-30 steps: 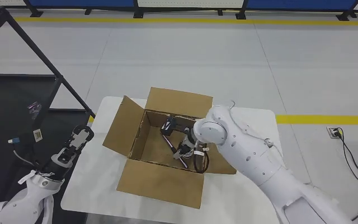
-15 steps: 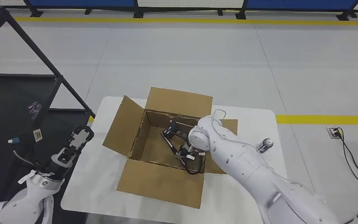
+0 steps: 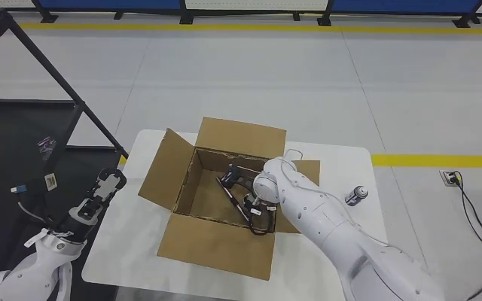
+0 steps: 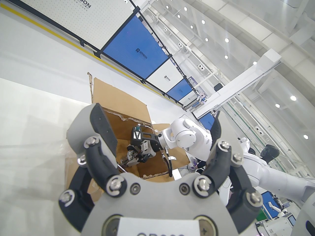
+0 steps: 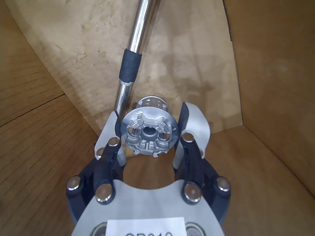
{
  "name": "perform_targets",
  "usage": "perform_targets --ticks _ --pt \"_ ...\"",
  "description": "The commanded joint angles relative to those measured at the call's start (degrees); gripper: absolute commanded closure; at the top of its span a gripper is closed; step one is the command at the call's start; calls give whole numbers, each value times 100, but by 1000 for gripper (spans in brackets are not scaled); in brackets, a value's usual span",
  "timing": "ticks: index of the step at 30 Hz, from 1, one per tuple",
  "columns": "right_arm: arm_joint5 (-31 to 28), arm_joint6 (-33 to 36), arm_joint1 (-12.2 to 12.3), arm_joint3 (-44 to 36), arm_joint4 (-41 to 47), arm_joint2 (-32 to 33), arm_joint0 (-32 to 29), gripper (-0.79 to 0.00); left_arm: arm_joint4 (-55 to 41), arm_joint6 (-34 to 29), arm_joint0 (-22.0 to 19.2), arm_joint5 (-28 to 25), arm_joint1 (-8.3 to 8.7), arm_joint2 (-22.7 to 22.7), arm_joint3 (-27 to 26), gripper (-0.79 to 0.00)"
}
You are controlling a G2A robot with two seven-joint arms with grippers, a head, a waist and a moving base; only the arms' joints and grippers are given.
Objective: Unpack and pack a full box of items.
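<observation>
White tabletop [image 3: 348, 167] seen from above: an open cardboard box [image 3: 215, 244] at frame centre, a small can [image 3: 356, 196] to its right. Left wrist view: the left claw [image 4: 157, 121] gapes wide, empty. Right wrist view: inside the box, the right claw [image 5: 150, 117] sits partly open around a metal hub [image 5: 150, 135], beside a chrome rod [image 5: 139, 30].
</observation>
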Motion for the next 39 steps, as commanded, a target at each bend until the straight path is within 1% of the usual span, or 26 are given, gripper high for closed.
perform_targets --ticks 1,5,9,11,14,16,18,20,24,26,29,32,34,36,39 --pt "-63 0 -1 12 13 42 42 0 0 0 0 0 0 0 0 -785" --pt "-410 7 61 -82 174 228 155 0 0 0 0 0 0 0 0 -785" --pt "-769 159 232 -493 355 519 244 0 0 0 0 0 0 0 0 -785" --pt "-868 395 362 -793 444 702 219 0 0 0 0 0 0 0 0 -785" --pt "-747 568 614 -1453 392 1051 65 0 0 0 0 0 0 0 0 -785" --pt "-575 667 820 -2059 245 1349 -153 0 0 0 0 0 0 0 0 -785" --pt "-317 810 1052 -2826 28 1739 -479 0 0 0 0 0 0 0 0 -785" --pt "-40 1024 1302 -3746 -263 2235 -930 0 0 0 0 0 0 0 0 -785" --pt "448 1555 1753 -5793 -861 3453 -2159 0 0 0 0 0 0 0 0 -785" --pt "582 1721 1916 -6597 -1046 4086 -2783 0 0 0 0 0 0 0 0 -785" --pt "736 1830 2079 -7504 -1246 4883 -3553 0 0 0 0 0 0 0 0 -785" --pt "902 1798 2189 -8092 -1370 5623 -4175 0 0 0 0 0 0 0 0 -785" --pt "1049 1850 2245 -8263 -1472 6059 -4516 0 0 0 0 0 0 0 0 -785" --pt "1144 1935 2289 -8237 -1470 6410 -4739 0 0 0 0 0 0 0 0 -785" --pt "1187 2110 2343 -7889 -1363 6768 -4923 0 0 0 0 0 0 0 0 -785"
